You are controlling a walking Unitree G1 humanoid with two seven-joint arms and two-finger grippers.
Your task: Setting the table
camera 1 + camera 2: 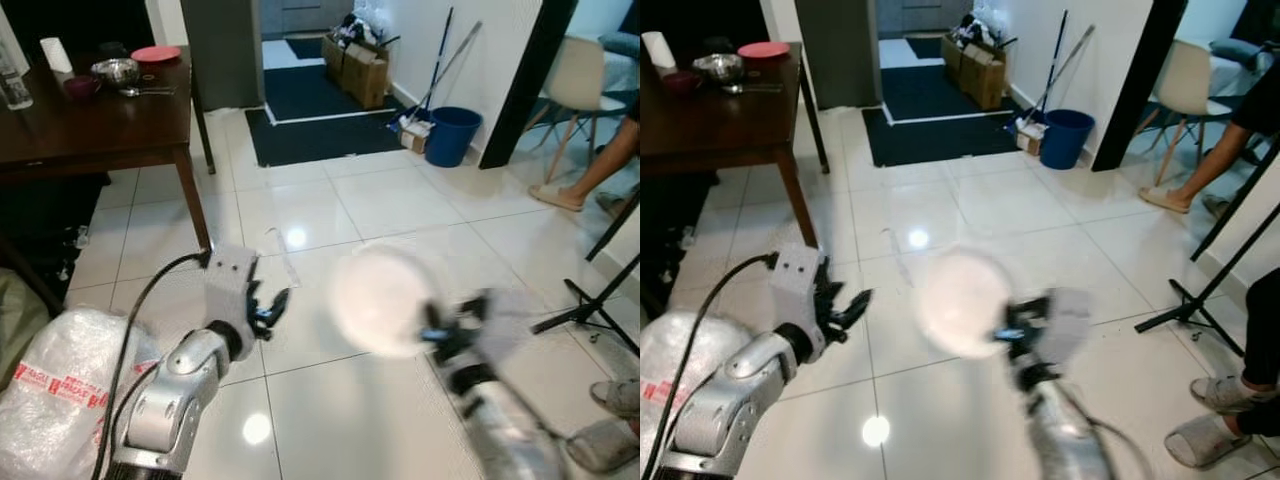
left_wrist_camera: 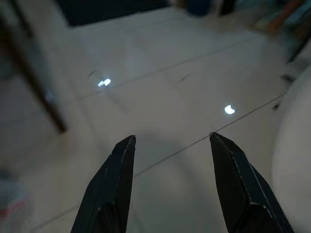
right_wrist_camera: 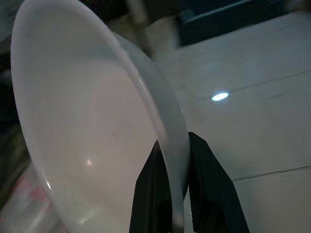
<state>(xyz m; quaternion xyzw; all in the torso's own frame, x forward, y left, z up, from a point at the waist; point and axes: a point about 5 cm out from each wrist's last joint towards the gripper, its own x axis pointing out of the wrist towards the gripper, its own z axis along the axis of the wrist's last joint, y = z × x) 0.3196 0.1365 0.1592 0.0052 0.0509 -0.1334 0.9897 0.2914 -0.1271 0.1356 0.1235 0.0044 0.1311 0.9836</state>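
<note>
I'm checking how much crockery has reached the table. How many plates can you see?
2. A white plate is clamped by its rim in the right gripper, over the tiled floor. A red plate lies at the far end of the wooden table. Others may lie beyond the frame.

Glossy tile floor, dark wood table – smooth white plate

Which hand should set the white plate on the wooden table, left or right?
Right. The right hand already pinches the white plate's rim. The left hand is open and empty, over the floor. The wooden table lies ahead to the robot's left.
</note>
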